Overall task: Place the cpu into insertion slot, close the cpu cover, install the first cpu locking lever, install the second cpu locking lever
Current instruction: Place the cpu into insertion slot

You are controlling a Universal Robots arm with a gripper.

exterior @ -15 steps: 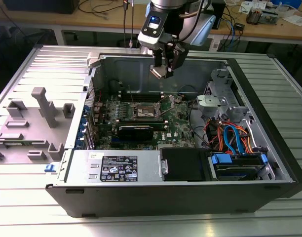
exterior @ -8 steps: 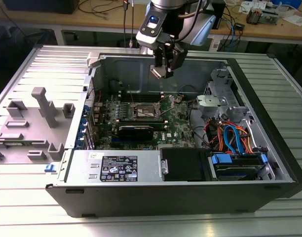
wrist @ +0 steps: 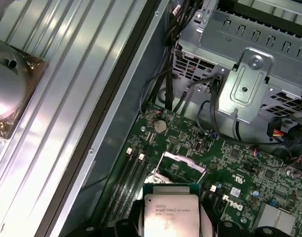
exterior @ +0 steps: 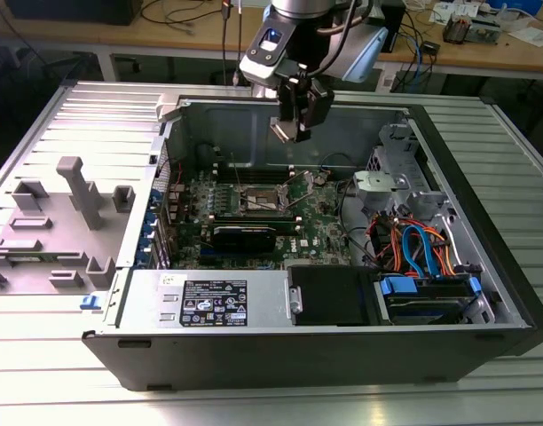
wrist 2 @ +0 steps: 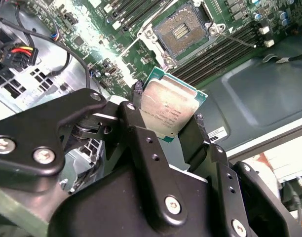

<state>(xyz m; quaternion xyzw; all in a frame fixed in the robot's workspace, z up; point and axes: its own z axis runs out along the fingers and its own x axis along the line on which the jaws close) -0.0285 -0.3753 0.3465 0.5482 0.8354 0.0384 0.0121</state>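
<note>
Gripper [wrist 2: 167,105] holds cpu [wrist 2: 173,100] above case [exterior: 342,348] on seemingly metal ribbed table [exterior: 254,405].

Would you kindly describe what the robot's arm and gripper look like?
The arm is silvery grey, with a small blue patch near the wrist and dark cables alongside. The gripper is matt black metal: angular links joined by silver screws.

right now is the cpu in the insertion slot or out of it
Out: the gripper holds the cpu above the board, and the insertion slot sits empty.
</note>
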